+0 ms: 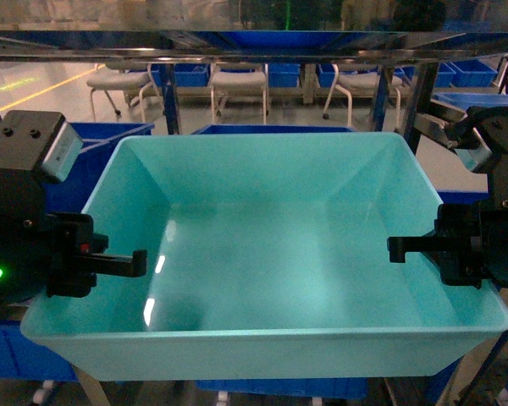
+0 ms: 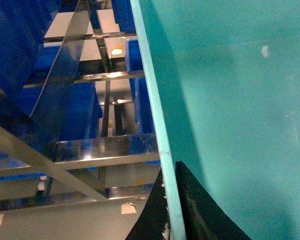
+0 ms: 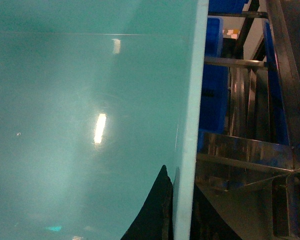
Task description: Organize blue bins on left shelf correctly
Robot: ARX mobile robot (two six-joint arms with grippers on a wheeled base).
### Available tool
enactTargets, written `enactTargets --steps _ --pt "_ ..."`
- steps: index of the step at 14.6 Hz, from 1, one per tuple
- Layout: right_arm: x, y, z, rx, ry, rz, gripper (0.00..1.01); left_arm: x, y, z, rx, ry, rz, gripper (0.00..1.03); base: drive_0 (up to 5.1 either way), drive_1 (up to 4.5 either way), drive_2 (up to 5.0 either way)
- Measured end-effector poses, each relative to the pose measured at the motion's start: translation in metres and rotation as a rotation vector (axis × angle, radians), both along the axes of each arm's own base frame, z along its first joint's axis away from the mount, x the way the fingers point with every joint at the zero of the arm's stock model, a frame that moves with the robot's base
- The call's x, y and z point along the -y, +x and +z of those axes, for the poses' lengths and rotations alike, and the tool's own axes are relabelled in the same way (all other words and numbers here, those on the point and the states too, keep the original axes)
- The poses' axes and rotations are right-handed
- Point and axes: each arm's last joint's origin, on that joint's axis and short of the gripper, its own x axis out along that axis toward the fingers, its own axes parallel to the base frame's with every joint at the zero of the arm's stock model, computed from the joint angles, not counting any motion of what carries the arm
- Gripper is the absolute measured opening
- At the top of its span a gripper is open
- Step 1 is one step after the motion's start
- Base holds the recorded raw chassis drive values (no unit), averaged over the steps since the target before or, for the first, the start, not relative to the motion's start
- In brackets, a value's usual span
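An aqua tub, the blue bin (image 1: 279, 254), fills the middle of the head view, empty and held off the ground between both arms. My left gripper (image 1: 123, 264) is shut on its left rim, one finger inside the wall and one outside; the left wrist view shows the rim (image 2: 157, 125) pinched by that gripper (image 2: 171, 210). My right gripper (image 1: 411, 247) is shut on the right rim (image 3: 190, 100), clamped the same way (image 3: 182, 205). Steel rails of the left shelf (image 2: 105, 147) lie just past the tub's left wall.
A steel shelf rail (image 1: 237, 51) crosses overhead, close above the tub's far edge. Darker royal-blue bins (image 1: 110, 135) sit on tiers behind and below. More steel posts and rails (image 3: 250, 150) stand beside the right rim. White chairs (image 1: 237, 85) stand in the background.
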Motion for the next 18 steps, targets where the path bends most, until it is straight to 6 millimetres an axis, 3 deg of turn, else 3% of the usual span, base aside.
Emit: enactTargets --steps 11,15,17,18 --pt "0.01 0.022 -0.015 -0.048 -0.027 -0.023 0.02 0.01 0.024 -0.016 -0.042 0.002 -0.023 0.02 0.0 0.0 0.0" --pt "0.015 0.042 -0.028 -0.084 -0.046 -0.007 0.02 0.015 0.039 -0.036 -0.097 -0.005 -0.017 0.02 0.0 0.0 0.0" --pt "0.016 0.044 -0.028 -0.082 -0.05 0.001 0.02 0.015 0.04 -0.036 -0.095 -0.009 -0.015 0.02 0.0 0.0 0.0" --pt "0.016 0.044 -0.033 -0.095 -0.062 0.002 0.02 0.016 0.045 -0.046 -0.127 -0.02 -0.018 0.02 0.0 0.0 0.0"
